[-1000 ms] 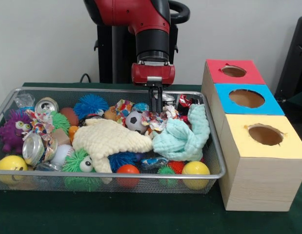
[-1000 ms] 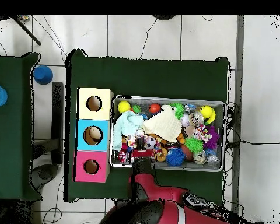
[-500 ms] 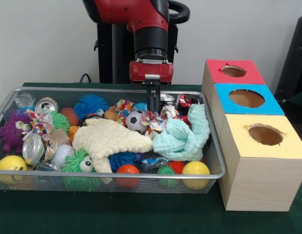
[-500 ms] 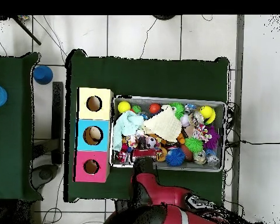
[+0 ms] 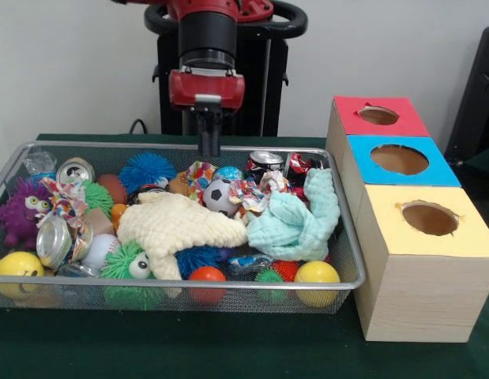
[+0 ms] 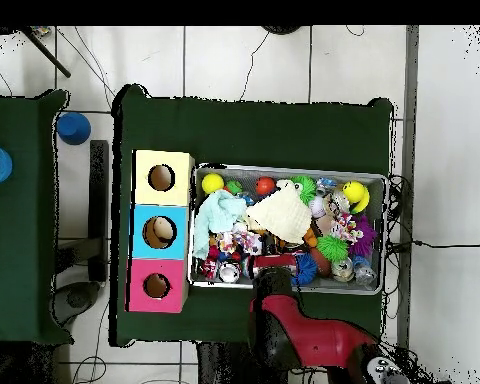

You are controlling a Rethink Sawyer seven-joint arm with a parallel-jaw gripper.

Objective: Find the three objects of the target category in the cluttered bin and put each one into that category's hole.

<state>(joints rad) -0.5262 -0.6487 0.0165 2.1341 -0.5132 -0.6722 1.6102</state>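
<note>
Start at the near rim of the cluttered bin (image 5: pixel 228 282): you have yellow and orange balls against it, and behind them a cream cloth (image 5: pixel 181 225) and a mint cloth (image 5: pixel 295 221) cover most of the middle. Anything under those two cloths is hidden from you. Just past the cream cloth, toward the bin's far side, a small tan furry shape (image 5: pixel 178 185) is probably one of the three objects, but it is half buried and hard to make out; the other two do not show at all. The change is at the far rim: the end effector (image 5: pixel 208 146) has lifted out of the clutter beside the soccer ball (image 5: pixel 220 195) and swung away from the boxes. It now hangs above the far rim, clenched, with nothing in it. Judge that probe a miss; no plush has left the bin. Beside the bin on the surface, the yellow, blue and red holes all look empty, and nothing shows which belongs to the plush animals.
</note>
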